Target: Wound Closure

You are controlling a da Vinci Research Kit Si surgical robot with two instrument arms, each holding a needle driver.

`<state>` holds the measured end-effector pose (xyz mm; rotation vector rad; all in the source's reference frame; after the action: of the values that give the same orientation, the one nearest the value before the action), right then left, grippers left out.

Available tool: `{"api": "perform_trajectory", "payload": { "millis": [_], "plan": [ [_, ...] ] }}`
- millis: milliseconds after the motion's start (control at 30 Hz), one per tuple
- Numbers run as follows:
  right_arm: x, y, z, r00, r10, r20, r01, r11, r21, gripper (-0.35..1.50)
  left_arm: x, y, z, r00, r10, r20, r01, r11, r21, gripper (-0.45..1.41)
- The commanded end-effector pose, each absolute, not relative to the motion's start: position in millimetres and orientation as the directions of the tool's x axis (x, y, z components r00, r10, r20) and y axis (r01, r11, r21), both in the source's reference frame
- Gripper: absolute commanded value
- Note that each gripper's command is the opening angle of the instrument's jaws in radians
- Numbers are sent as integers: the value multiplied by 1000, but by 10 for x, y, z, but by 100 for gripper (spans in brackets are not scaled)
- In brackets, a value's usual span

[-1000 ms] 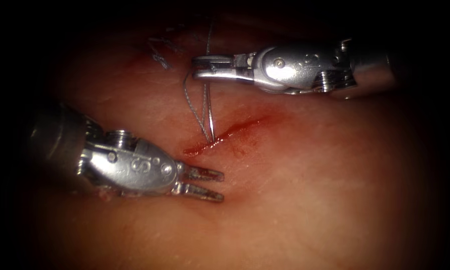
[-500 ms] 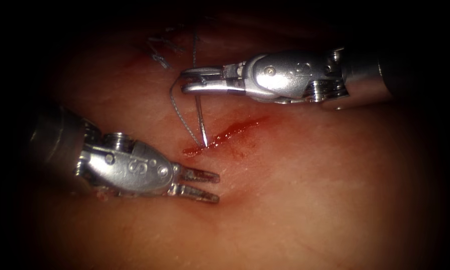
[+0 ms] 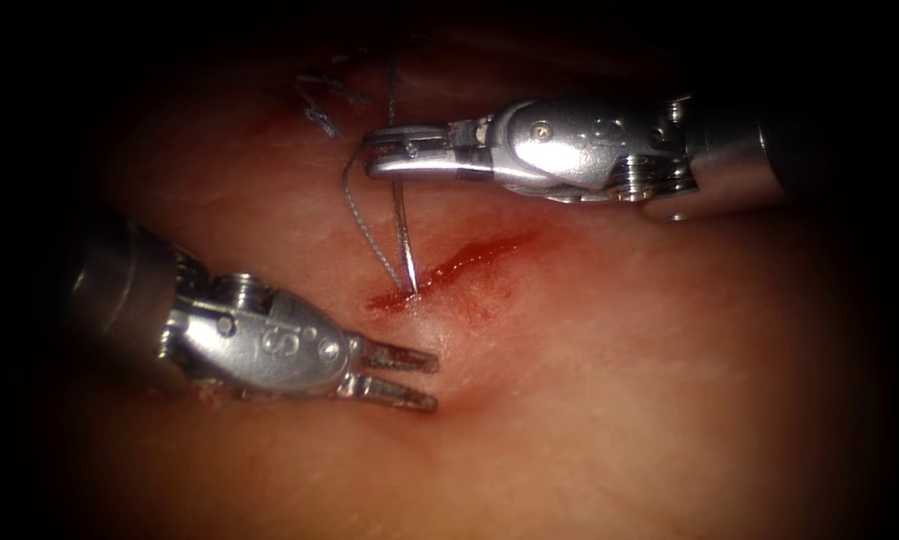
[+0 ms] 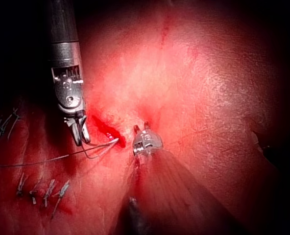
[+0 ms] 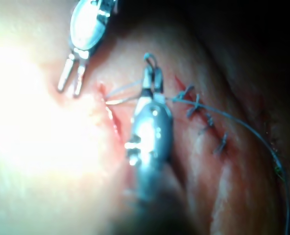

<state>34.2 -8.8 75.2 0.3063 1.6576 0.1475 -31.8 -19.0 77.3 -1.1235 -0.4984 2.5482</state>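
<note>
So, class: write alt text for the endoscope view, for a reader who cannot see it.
The right arm's steel tool holds a thin curved steel needle, its tip at the red cut in the pale pork tissue. The left arm's tool, jaws open and empty, rests nearby.

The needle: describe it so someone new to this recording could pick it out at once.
Start at the red cut in the tissue, then look to its left end. The needle runs as a thin bright sliver from the shut jaws of the right arm's tool down to the cut's edge, its tip touching there. Unlike the dull, looping thread beside it, it is smooth, stiff and shiny.
</note>
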Motion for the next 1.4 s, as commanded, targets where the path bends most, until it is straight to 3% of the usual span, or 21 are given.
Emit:
{"api": "perform_trajectory", "payload": {
  "millis": [33,833,1400],
  "plan": [
    [349,-88,755,-87,292,-953,113,953,281,-35,-323,-197,781,-646,411,-643,-133,-890,-436,-8],
    [347,-93,751,-87,348,-933,145,931,334,-35,-315,-195,782,-649,402,-646,-111,-890,-442,-8],
    [351,-99,747,-42,582,-812,235,795,558,-35,-305,-194,790,-668,389,-634,-114,-896,-430,-8]
  ]
}}
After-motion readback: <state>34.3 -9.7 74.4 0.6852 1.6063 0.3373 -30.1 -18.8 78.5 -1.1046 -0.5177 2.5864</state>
